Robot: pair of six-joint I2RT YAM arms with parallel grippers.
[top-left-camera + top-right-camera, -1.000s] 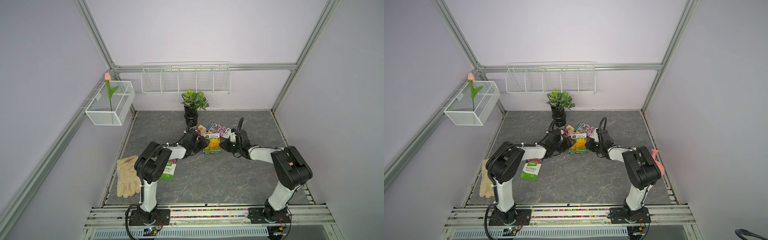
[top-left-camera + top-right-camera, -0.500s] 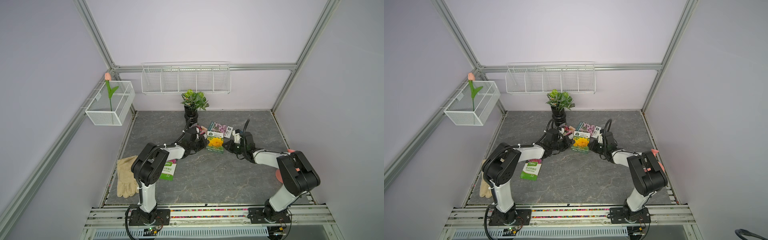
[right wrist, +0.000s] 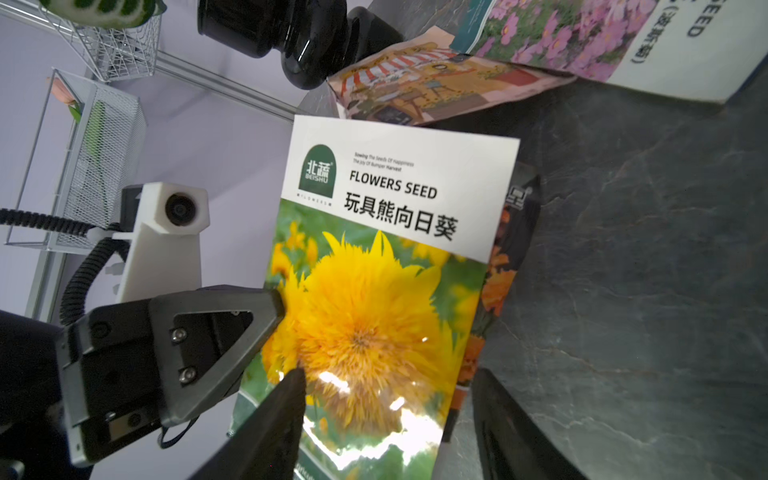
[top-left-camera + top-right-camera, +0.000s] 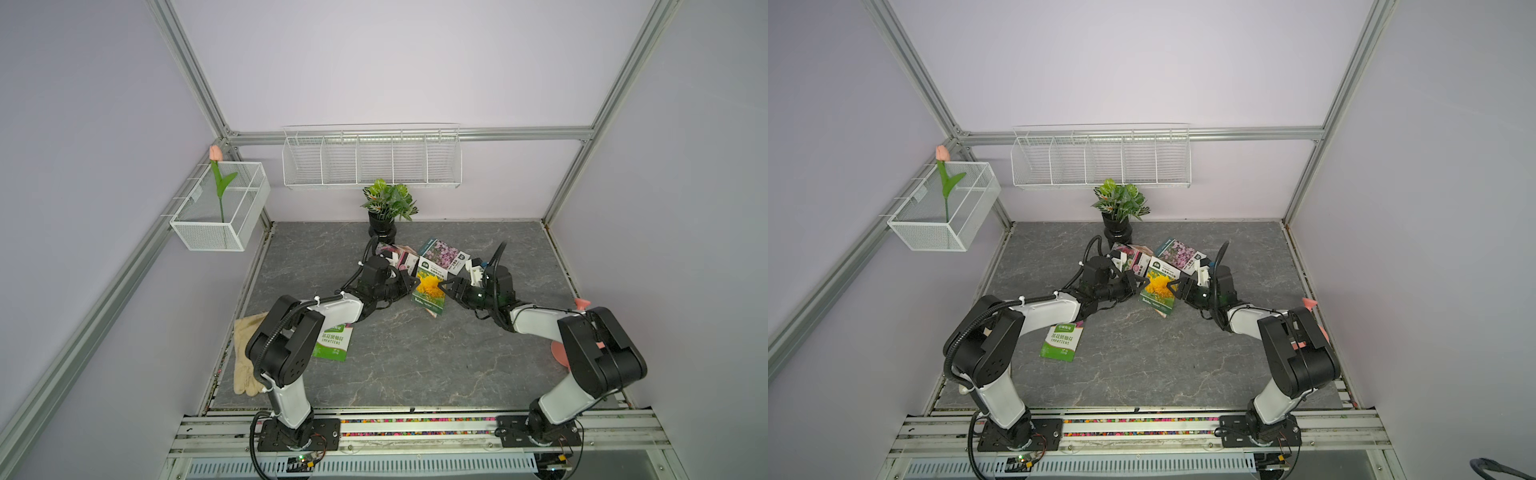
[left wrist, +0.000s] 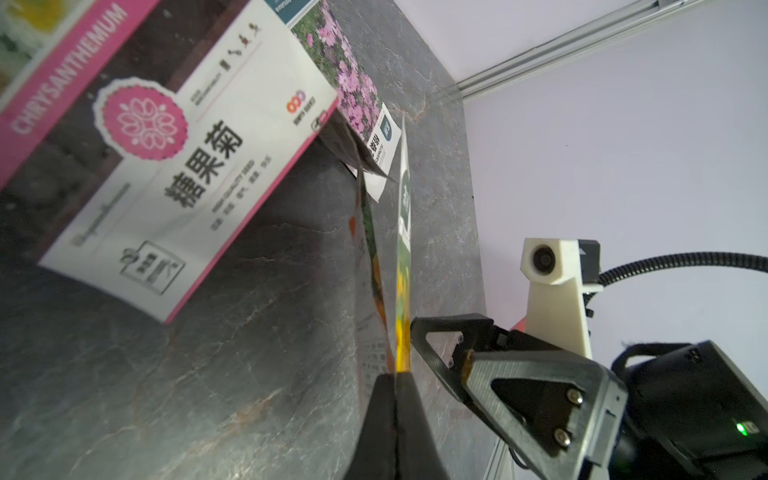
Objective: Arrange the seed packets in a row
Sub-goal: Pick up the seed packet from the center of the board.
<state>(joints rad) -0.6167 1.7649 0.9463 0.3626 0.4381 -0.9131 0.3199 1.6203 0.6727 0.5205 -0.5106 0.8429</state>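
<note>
- Gripping the yellow sunflower packet (image 4: 428, 286) at its 9 o'clock edge, the left gripper (image 5: 395, 386) has both jaws clamped on it, just past the centre of the table (image 4: 415, 365).
- Right gripper (image 4: 445, 287), at the packet's 3 o'clock edge: jaws apart, astride that edge.
- Orange packet (image 3: 498, 282): directly beneath the yellow one.
- Lilac packet (image 4: 444, 254), chrysanthemum packet (image 4: 405, 259) and shopfront packet (image 3: 428, 91): overlapping cluster at 12 o'clock, beside the potted plant (image 4: 388, 203).
- Green packet (image 4: 332, 343): well apart, at 8 o'clock.
</note>
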